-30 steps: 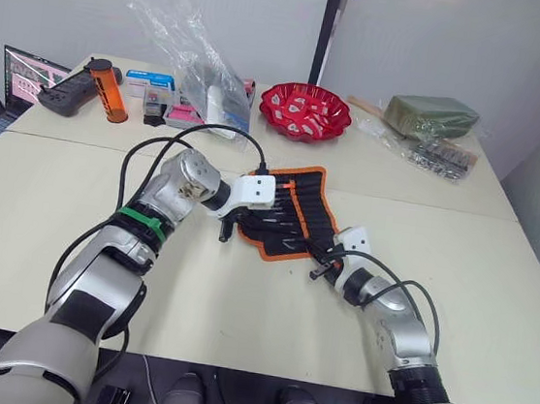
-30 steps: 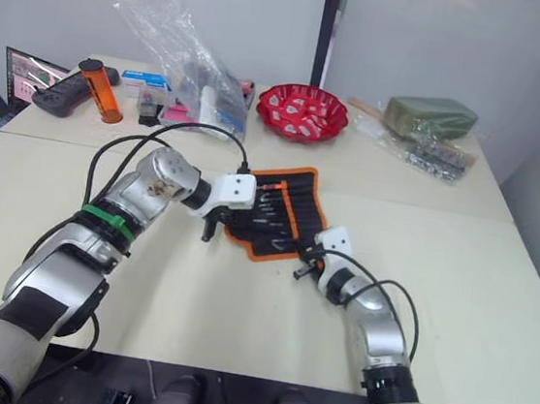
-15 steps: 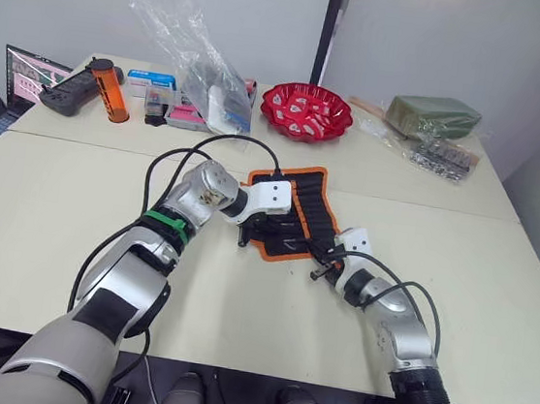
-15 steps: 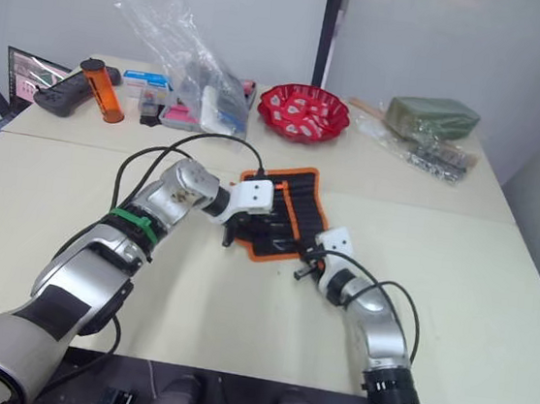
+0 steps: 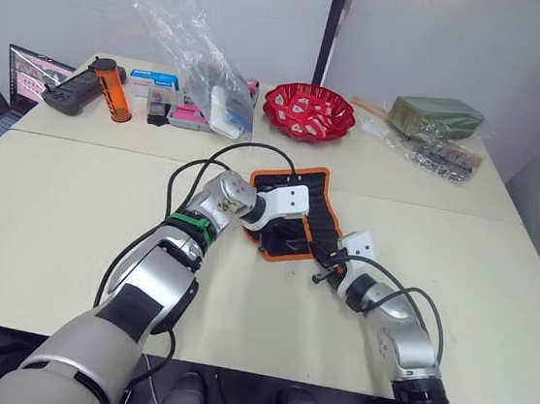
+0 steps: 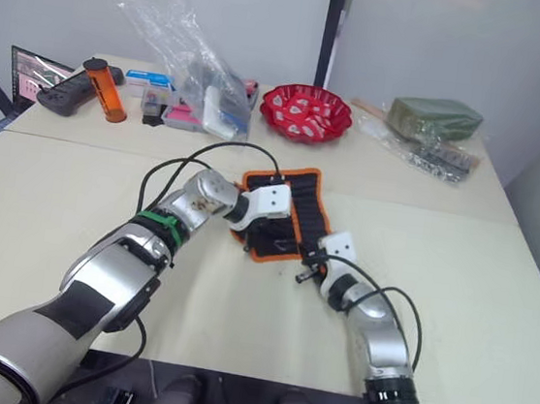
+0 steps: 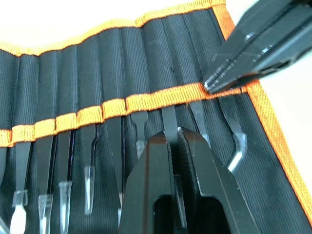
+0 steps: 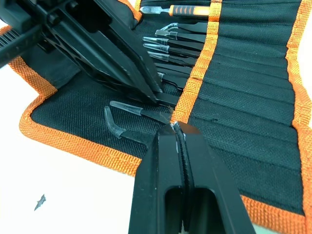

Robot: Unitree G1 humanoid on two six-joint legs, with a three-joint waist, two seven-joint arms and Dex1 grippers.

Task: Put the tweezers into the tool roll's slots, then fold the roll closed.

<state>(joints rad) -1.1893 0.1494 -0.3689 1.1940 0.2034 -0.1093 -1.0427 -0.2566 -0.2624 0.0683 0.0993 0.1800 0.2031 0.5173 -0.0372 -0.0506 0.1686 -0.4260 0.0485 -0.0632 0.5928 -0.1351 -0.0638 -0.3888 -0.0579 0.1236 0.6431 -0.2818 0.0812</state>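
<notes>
Both claws pressed together on the tool roll (image 5: 322,190): left claw (image 7: 174,134) gripping tweezers (image 7: 169,122), right claw (image 8: 176,127) empty

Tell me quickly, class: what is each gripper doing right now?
Left gripper: shut on a tweezer sitting in the roll.
Right gripper: shut, tips on the roll's orange stripe, holding nothing.

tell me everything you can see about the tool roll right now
The tool roll is flat black ribbed fabric with orange edge binding and an orange inner stripe across its sewn slots. It lies unrolled on the table. Slim black tweezers sit tucked under the stripe, clear caps on their tips. The left gripper is shut on one tweezer; the right gripper, shut, rests at the stripe near the roll's end.
</notes>
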